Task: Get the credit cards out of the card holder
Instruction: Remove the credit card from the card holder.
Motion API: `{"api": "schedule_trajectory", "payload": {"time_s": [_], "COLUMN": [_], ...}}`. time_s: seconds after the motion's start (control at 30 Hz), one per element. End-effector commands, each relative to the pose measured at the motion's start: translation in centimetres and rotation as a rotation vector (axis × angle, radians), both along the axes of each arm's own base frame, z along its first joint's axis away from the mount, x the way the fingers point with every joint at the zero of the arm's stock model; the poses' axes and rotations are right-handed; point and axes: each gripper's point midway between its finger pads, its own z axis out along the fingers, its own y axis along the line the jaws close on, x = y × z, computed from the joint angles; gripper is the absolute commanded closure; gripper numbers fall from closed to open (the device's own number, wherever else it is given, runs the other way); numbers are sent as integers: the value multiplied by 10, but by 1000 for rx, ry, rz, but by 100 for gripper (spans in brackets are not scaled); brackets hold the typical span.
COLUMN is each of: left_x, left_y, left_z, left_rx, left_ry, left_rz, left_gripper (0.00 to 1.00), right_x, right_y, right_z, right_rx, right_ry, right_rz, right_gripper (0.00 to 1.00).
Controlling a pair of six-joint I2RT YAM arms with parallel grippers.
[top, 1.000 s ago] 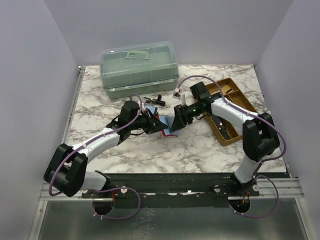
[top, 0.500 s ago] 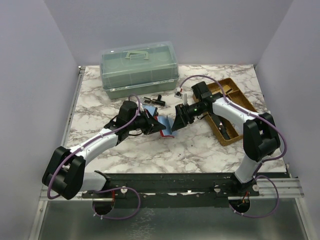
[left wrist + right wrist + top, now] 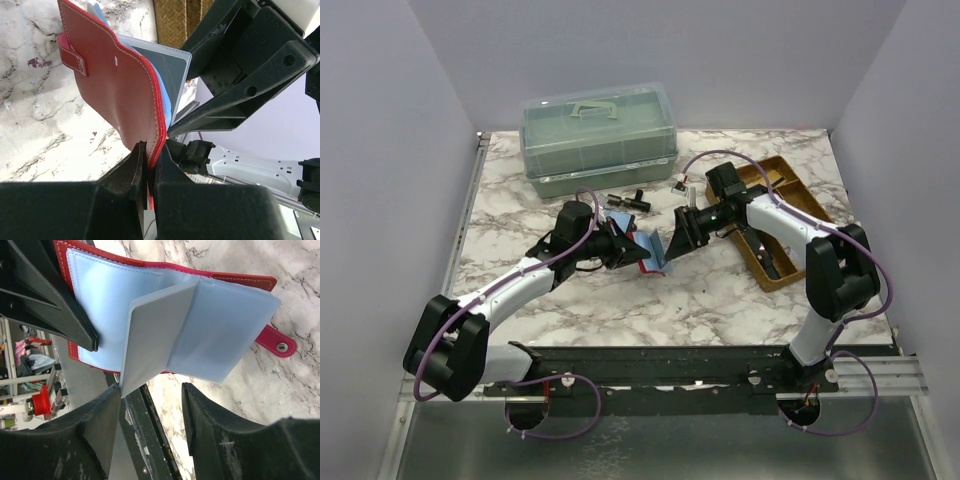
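The red card holder [image 3: 648,254] is open and held on edge above the table, mid-table. My left gripper [image 3: 624,245] is shut on its red rim [image 3: 161,107]; the red outer face and closing tab [image 3: 75,55] face the left wrist camera. In the right wrist view the blue inner panels [image 3: 100,295] show. A grey inner page [image 3: 155,335] sticks out of the fold, its lower corner touching the left finger of my right gripper [image 3: 150,390], which is open. The page also shows in the left wrist view [image 3: 166,65]. My right gripper [image 3: 678,238] faces the holder from the right.
A green lidded toolbox [image 3: 598,135] stands at the back. A brown wicker tray [image 3: 790,190] lies at the right under my right arm. A small black part [image 3: 630,201] and a small white piece [image 3: 677,185] lie behind the holder.
My right gripper has moved a little to the right and back from the holder. My left gripper has shifted the holder slightly to the left.
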Motion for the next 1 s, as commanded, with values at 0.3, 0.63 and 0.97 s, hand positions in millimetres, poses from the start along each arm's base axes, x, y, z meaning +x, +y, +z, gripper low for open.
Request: {"api": "schedule_trajectory", "payload": {"time_s": [0.3,0.63,0.97], "left_x": [-14,-16,-17], "left_y": [-8,-8,1], "left_z": [27,30,20], "left_rx": [-75,-90,-68], "left_ry": [-67,-78,-81], "left_rz": [-112,-121,-89], "left_gripper": [100,100,100], "right_x": [1,-4,-2], "right_y": [0,3,-7], "right_z": [-3,7,10], "right_rx": [52,110,97], "right_ry": [82,118,103], "right_rz": [-3,13,-31], "right_gripper": [59,66,71]}}
